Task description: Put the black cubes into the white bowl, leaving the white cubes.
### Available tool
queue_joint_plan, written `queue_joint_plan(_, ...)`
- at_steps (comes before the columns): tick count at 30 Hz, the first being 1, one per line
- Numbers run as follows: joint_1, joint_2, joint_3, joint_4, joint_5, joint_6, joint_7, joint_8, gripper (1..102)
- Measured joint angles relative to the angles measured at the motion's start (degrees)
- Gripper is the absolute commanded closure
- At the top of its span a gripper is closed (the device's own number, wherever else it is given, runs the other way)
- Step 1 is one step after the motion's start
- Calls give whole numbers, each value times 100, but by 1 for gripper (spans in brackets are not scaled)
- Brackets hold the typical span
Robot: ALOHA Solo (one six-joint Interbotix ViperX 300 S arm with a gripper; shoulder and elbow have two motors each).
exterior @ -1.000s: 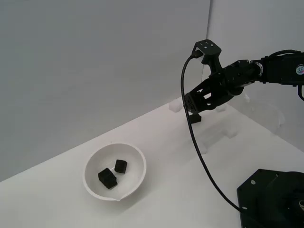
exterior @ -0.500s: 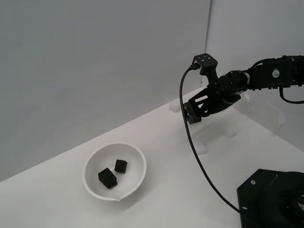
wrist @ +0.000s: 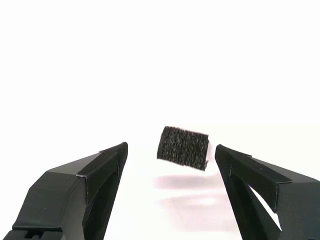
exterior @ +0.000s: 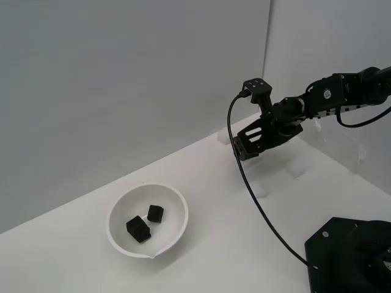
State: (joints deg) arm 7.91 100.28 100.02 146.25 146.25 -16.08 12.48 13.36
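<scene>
The white bowl [exterior: 148, 220] sits on the white table [exterior: 232, 232], toward its near edge on the exterior view's left. Two black cubes lie inside it, close together but apart: one [exterior: 155, 213] nearer the bowl's middle and one [exterior: 138, 229] just beside it on the side toward the exterior view's left. Both sit turned at an angle, with corners rather than flat faces toward the camera.

The third black cube [wrist: 183, 148] shows in the wrist view, between the two dark fingers [wrist: 90, 175] of the pincer [wrist: 170, 157]. It is slightly tilted, its upper edge sloping down toward one finger, and it looks a little wider than tall, so no long axis can be told. A clear gap shows between it and one finger; at the other finger it is very near, and contact cannot be judged. The jaws stand spread apart, released, gripping nothing.

In the exterior view the pincer [exterior: 243, 146] hangs above the table near its far edge, by the back wall, well apart from the bowl. The cube cannot be made out there. White cubes [exterior: 224, 136] show faintly near that edge, another [exterior: 260, 190] lying nearer the table's middle.
</scene>
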Motion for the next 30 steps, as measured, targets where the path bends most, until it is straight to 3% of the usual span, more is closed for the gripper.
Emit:
queue_joint_plan(15,141,-413,-448,-167,-158,0,-9,18,6)
queue_joint_plan(17,185,-457,-466,-167,-158,0,-9,35,15)
queue_joint_plan(21,220,-466,-483,-176,-167,0,18,-18,56)
queue_joint_plan(26,211,-448,-466,-176,-167,0,62,62,96)
queue_joint_plan(27,193,-439,-457,-176,-158,0,62,18,100)
queue_joint_plan(30,193,-439,-457,-176,-158,0,62,9,100)
